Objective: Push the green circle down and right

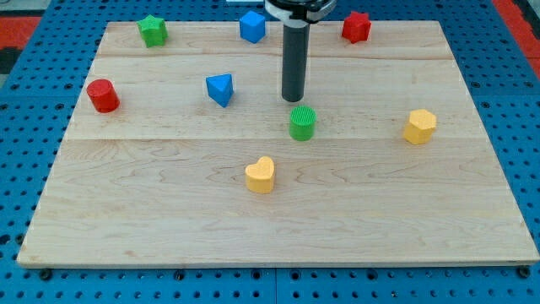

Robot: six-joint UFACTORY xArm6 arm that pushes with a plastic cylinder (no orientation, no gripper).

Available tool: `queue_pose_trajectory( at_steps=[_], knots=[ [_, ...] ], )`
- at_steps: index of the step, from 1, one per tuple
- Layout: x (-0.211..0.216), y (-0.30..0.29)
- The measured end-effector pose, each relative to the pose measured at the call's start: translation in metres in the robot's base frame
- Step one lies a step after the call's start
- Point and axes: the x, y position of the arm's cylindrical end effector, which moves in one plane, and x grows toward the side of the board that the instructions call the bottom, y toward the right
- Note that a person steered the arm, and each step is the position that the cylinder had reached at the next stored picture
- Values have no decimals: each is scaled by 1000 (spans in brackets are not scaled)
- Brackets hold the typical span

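Observation:
The green circle (302,122) is a short green cylinder near the middle of the wooden board (169,211). My tip (292,99) is the lower end of the dark rod that comes down from the view's top. It stands just above and slightly left of the green circle, with a small gap between them.
A blue triangle-like block (219,89) lies left of the rod. A yellow heart (261,175) lies below and left of the circle. A yellow hexagon (418,126) is at the right. A red cylinder (103,95), green star (153,30), blue block (251,26) and red star (356,27) sit further off.

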Motion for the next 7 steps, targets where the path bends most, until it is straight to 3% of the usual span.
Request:
queue_pose_trajectory(
  at_steps=[2, 3, 4, 6, 7],
  knots=[
    [89, 54],
    [68, 38],
    [75, 15],
    [137, 57],
    [148, 72]
  ],
)
